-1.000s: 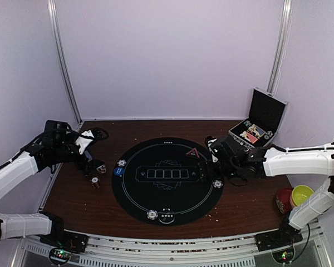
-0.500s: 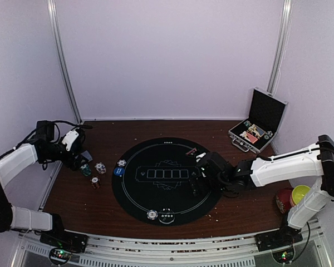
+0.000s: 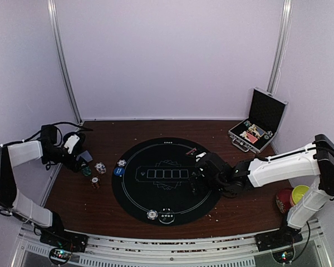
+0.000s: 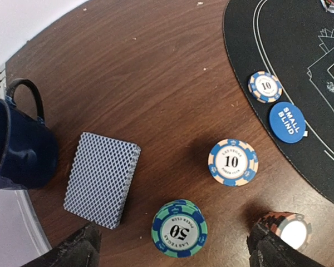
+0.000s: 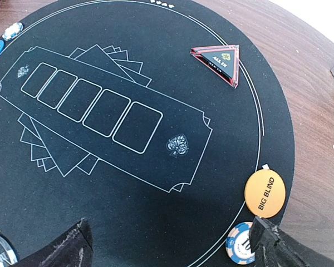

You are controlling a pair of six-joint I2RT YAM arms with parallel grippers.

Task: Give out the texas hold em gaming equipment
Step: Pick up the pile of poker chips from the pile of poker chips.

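In the left wrist view my left gripper [image 4: 172, 257] stands open over the wood, above a green 50 chip stack [image 4: 179, 227]. A blue-backed card deck [image 4: 102, 178] lies to the left, a blue 10 chip stack [image 4: 232, 162] beyond, and a red chip stack [image 4: 286, 228] by the right finger. A 10 chip [image 4: 265, 87] and the blue disc [image 4: 287, 122] sit on the black mat [image 4: 300, 50]. My right gripper [image 5: 170, 253] hangs open over the mat [image 5: 117, 183]. The orange disc [image 5: 265, 193] and a 10 chip [image 5: 237, 243] lie by its right finger, with the red triangle [image 5: 220, 60] farther off.
A dark blue mug [image 4: 16, 144] stands left of the deck. The silver-edged black case [image 3: 259, 125] is open at the back right. Red and yellow bowls [image 3: 294, 197] sit at the right edge. Another chip [image 3: 152, 214] lies on the mat's near rim [image 3: 167, 221].
My right arm shifted a little left, staying over the right part of the mat. My left gripper drew back toward the table's left edge, over the deck and chip stacks.
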